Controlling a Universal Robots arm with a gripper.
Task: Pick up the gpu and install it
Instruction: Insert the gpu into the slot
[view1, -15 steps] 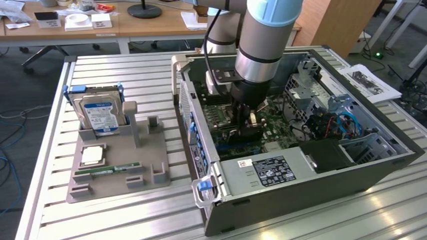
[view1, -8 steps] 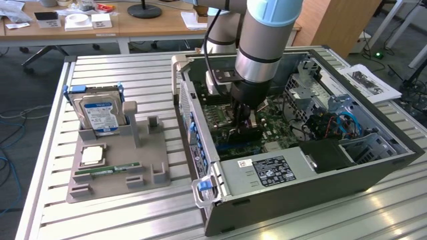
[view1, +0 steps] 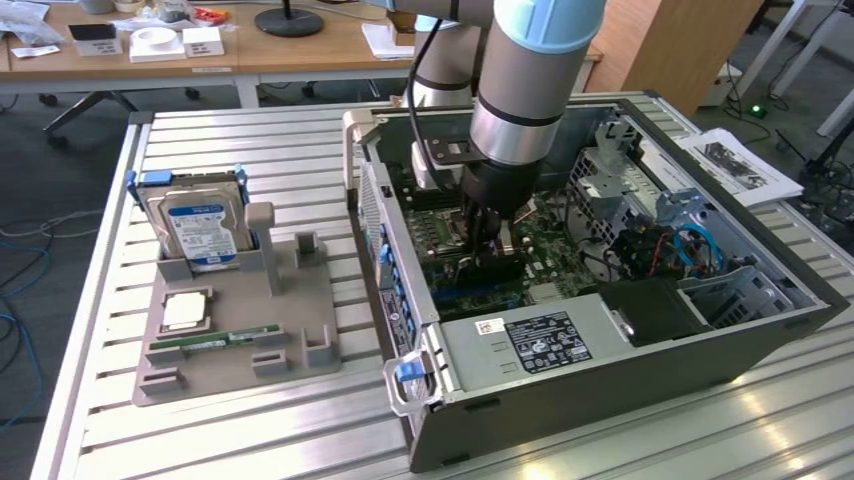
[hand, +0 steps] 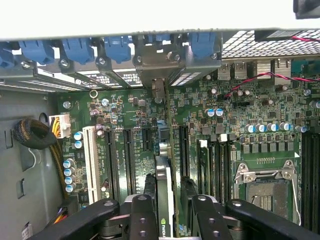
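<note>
The gpu (hand: 165, 200) stands on edge among the long expansion slots (hand: 126, 160) of the green motherboard (hand: 250, 125), inside the open computer case (view1: 641, 370). Its metal bracket (hand: 159, 75) meets the rear wall. The gripper (hand: 169, 186) flanks the card, one finger on each side; whether it is pinching the card cannot be told. Seating it well likely means keeping the card upright and pressing straight down, evenly.

On the slatted metal desk (view1: 254, 150) an open computer case (view1: 641, 370) is set beneath the jaws. A grey parts holder (view1: 227, 360) is placed well to the exterior view's left of them, and papers (view1: 741, 165) to the right.
</note>
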